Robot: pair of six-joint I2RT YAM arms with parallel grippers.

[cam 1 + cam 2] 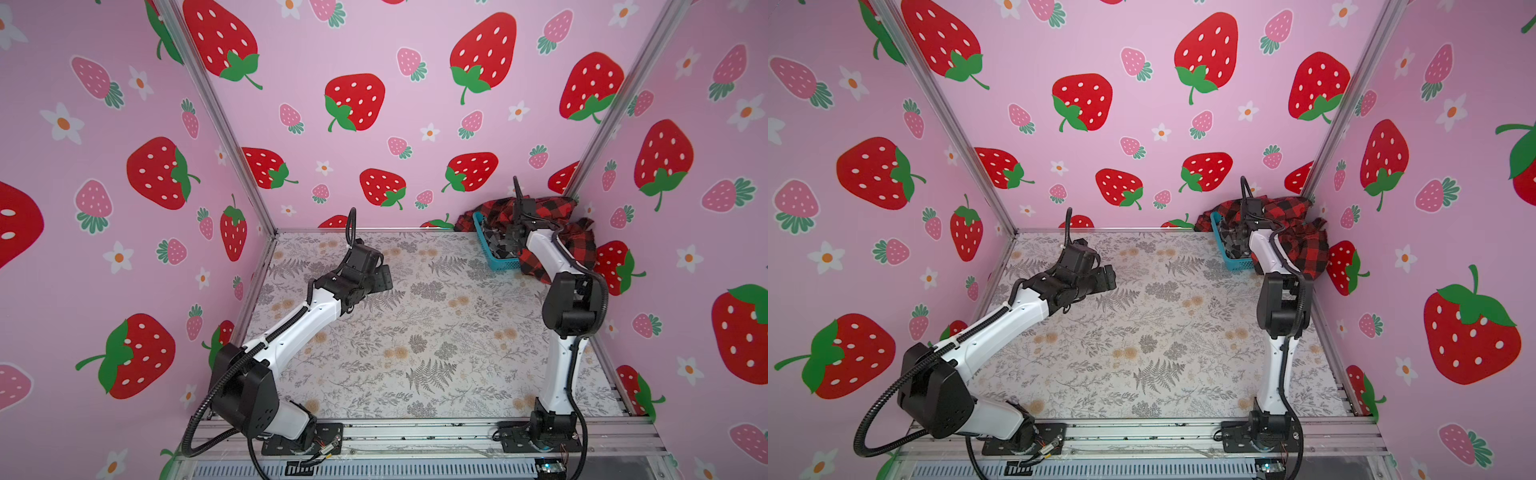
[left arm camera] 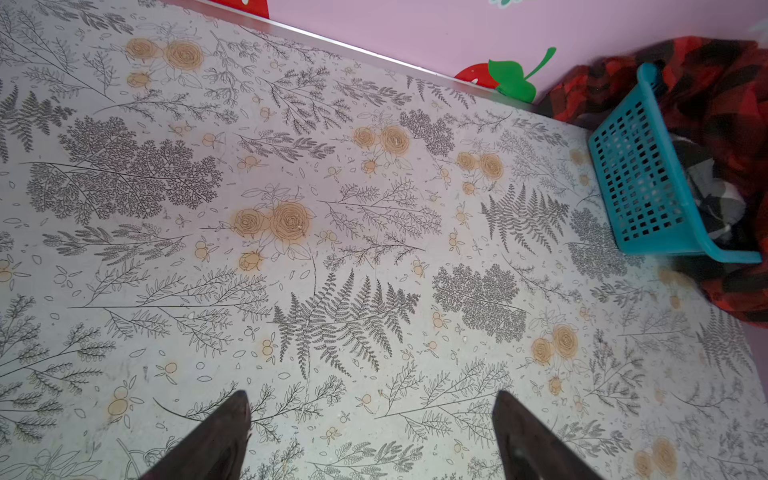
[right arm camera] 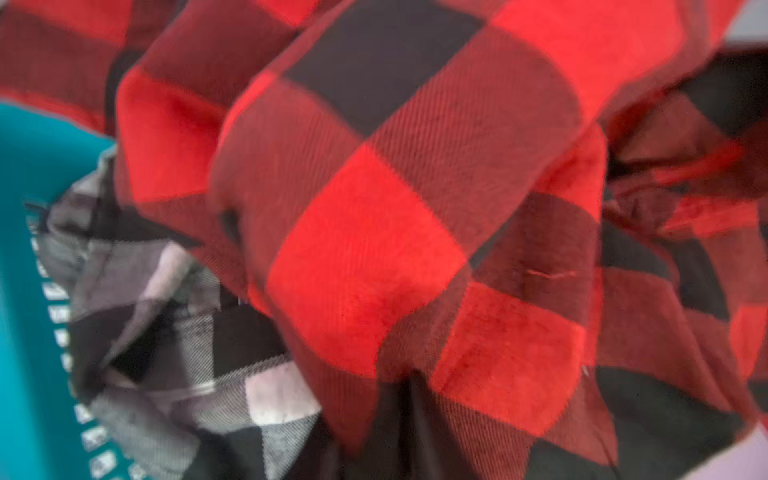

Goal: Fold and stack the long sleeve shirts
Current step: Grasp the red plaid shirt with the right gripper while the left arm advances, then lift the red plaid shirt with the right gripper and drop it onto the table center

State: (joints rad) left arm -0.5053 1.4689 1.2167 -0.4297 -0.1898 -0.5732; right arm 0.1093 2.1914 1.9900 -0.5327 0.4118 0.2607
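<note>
Red-and-black shirt (image 3: 374, 249) close beneath right gripper (image 1: 513, 239), across turquoise basket (image 1: 484, 242).

Red-and-black buffalo-check shirt (image 1: 555, 210): flannel, crumpled and unfolded, heaped over the turquoise basket (image 1: 505, 262) in the far right corner of the desk (image 1: 415, 332), spilling past its rim. Black-and-white check shirt (image 3: 166, 353): bunched inside the basket, partly beneath the red shirt.

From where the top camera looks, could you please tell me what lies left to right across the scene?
Left arm → bare floral tabletop → turquoise basket → black-and-white shirt inside it → bulk of the red-and-black shirt, spilling over the basket's right side. The right arm overlaps these, so I omit it.
</note>
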